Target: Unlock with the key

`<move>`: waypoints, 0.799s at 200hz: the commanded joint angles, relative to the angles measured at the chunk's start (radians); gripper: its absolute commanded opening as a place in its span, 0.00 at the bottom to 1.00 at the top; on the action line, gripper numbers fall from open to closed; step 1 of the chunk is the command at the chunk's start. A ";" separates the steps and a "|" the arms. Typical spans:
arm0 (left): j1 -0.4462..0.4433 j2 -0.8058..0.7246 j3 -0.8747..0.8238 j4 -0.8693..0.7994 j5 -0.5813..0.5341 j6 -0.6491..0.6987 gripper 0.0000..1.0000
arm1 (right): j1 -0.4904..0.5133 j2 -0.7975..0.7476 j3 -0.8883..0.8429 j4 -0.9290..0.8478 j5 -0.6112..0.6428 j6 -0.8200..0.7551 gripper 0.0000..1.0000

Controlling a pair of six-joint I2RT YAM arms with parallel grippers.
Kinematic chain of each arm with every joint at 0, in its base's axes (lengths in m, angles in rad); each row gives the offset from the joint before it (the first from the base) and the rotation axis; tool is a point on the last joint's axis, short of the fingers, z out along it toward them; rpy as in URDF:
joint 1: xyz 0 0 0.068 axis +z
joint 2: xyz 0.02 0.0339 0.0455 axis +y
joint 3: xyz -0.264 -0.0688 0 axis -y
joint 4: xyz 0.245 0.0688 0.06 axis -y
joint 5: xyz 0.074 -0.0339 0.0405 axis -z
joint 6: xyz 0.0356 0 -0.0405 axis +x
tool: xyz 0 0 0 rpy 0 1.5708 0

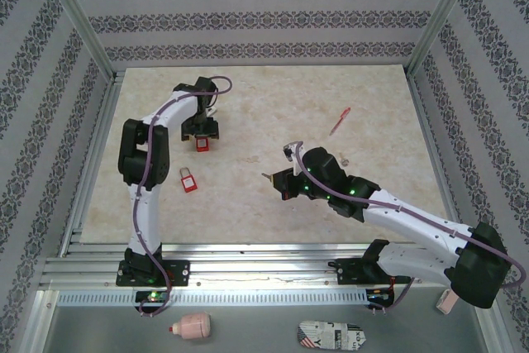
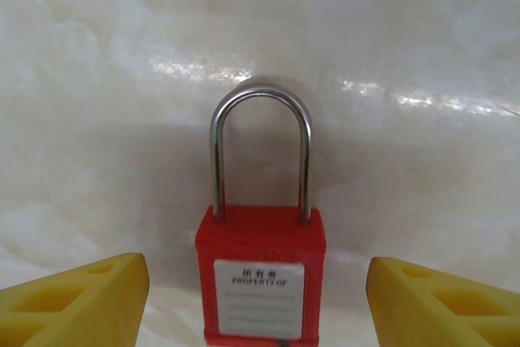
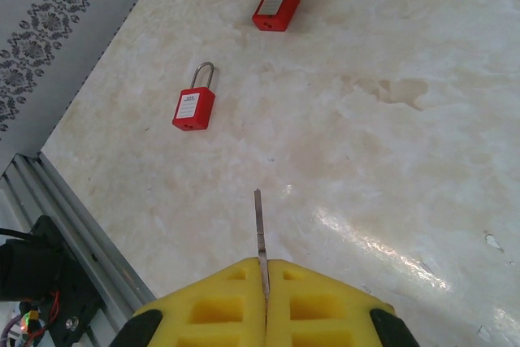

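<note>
A red padlock (image 2: 260, 274) with a steel shackle lies flat on the marble tabletop, label up. My left gripper (image 2: 260, 314) hangs over it, open, one yellow finger (image 2: 77, 302) on each side and clear of the body. From above, this padlock (image 1: 201, 145) sits just under the left gripper (image 1: 201, 133). A second red padlock (image 1: 188, 179) lies nearer the front, apart from both grippers. My right gripper (image 3: 266, 270) is shut on the thin silvery key (image 3: 258, 225), whose blade sticks out forward above the table, towards both padlocks (image 3: 193, 109).
A red pen (image 1: 340, 121) lies at the back right of the table, with a small pale object (image 1: 345, 157) nearer. Aluminium rails (image 1: 248, 258) run along the near edge and patterned walls enclose the other sides.
</note>
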 commanded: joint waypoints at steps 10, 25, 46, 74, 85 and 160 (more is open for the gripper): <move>0.014 0.054 0.031 -0.064 0.000 -0.042 0.70 | 0.011 -0.016 -0.025 0.030 0.017 -0.015 0.00; 0.013 0.056 0.030 -0.064 0.006 -0.044 0.68 | 0.011 -0.016 -0.038 0.037 0.020 -0.013 0.00; 0.013 0.055 0.029 -0.068 0.005 -0.042 0.66 | 0.011 -0.011 -0.051 0.045 0.021 -0.013 0.00; 0.015 0.061 0.021 -0.059 0.023 -0.043 0.59 | 0.011 -0.002 -0.056 0.057 0.027 -0.018 0.00; 0.015 0.067 0.022 -0.058 0.036 -0.044 0.54 | 0.012 0.002 -0.054 0.057 0.030 -0.019 0.00; 0.018 -0.032 -0.057 0.025 0.117 -0.066 0.10 | 0.012 0.015 -0.059 0.086 0.027 -0.018 0.00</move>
